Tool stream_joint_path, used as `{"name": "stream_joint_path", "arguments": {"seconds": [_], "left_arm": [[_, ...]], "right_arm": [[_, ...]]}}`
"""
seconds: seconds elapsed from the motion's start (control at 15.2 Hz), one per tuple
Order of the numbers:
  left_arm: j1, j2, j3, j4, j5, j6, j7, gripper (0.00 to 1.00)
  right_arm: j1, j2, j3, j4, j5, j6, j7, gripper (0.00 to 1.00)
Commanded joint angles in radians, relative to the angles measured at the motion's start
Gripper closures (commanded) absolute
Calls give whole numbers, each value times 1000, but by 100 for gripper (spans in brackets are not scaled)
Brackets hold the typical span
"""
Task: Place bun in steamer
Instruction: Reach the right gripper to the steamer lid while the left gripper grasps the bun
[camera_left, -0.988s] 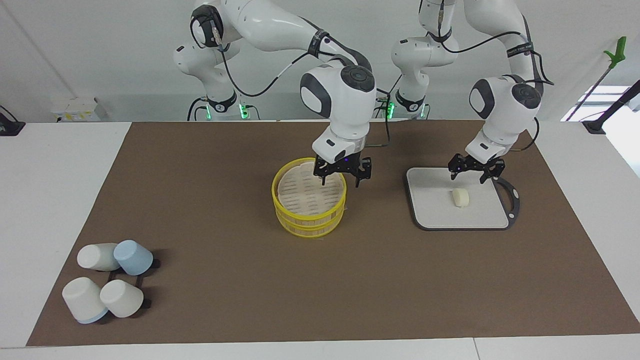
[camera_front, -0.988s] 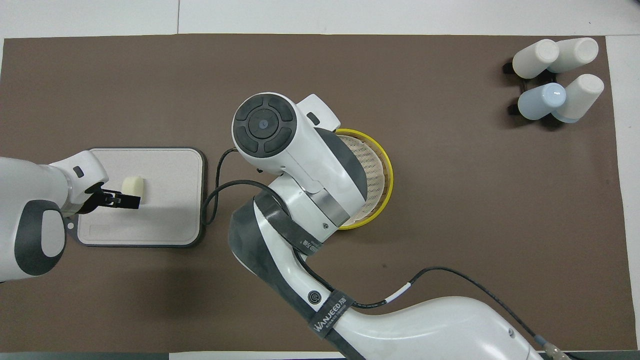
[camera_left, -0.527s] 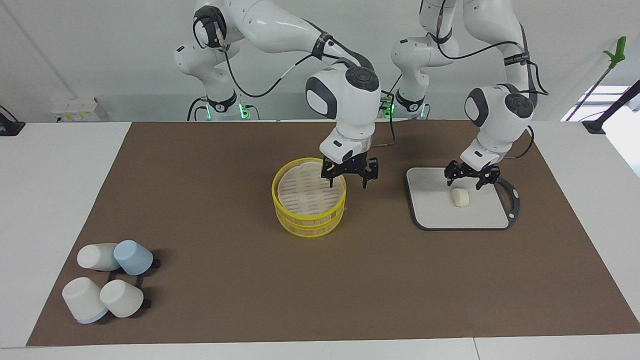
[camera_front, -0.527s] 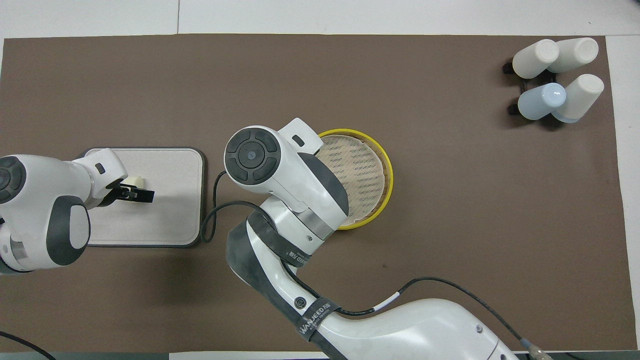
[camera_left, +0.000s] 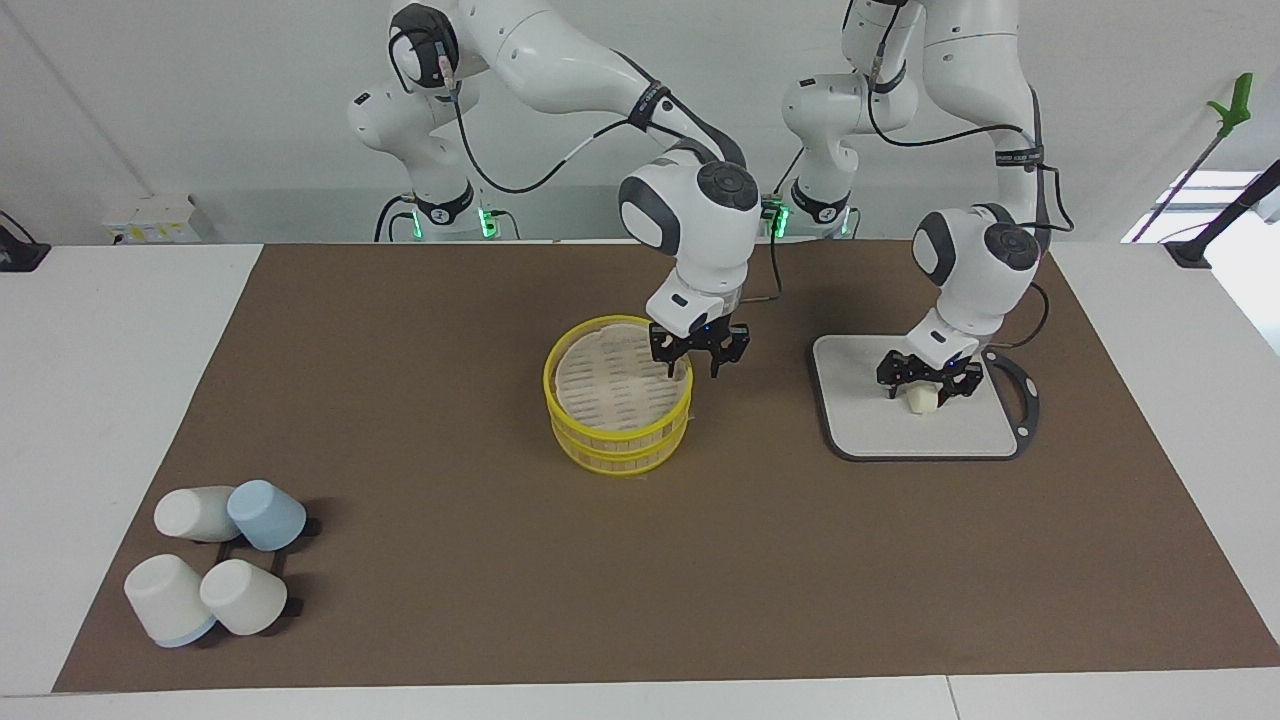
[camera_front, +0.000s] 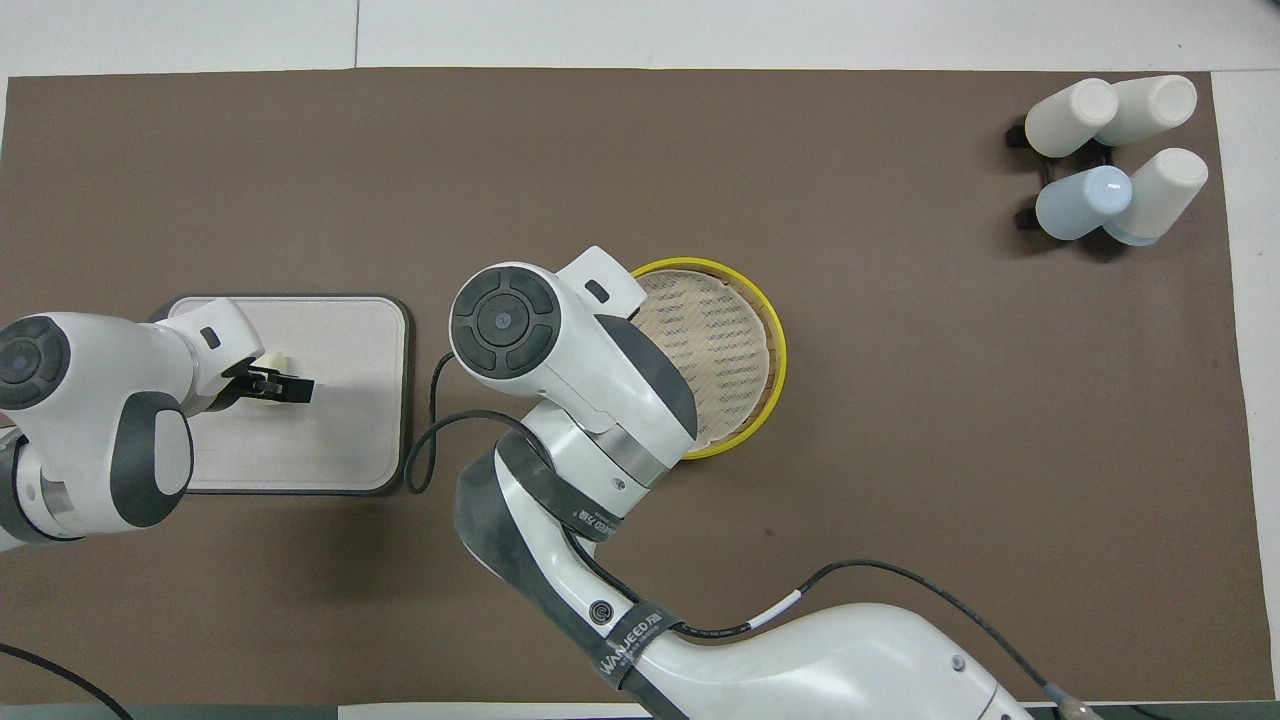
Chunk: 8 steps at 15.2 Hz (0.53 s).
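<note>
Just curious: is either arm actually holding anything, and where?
Cannot be told: the left end effector is down around the bun; the right end effector holds nothing.

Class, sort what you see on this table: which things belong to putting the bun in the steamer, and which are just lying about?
Job:
bun, on the grey board
steamer
left gripper, down around the bun
right gripper, at the steamer's rim

Lying about:
four cups
</note>
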Motion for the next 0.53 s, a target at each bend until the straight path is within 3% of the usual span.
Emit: {"name": "stream_joint_path", "arguments": {"seconds": [0.0,0.13,0.33,0.4,0.46], "left_arm": [[-8,2,10,-3,-9,-13,36,32],[-9,-1,10,6,-9,-33,36,32],[-9,-3,12,5,-9,-36,55,30],[-6,-3,12,6,-9,-44,67,21],[-2,-4,12,5,-9,-46,78,19]], "right_arm": [[-2,-43,3,-77,37,54,8,69],[-2,-45,3,-78,37,48,7,100],[-3,-45,3,-72,37,43,3,100],[-3,-43,3,-68,37,37,2,100],[-6,-43,3,-57,35,23,0,100]]}}
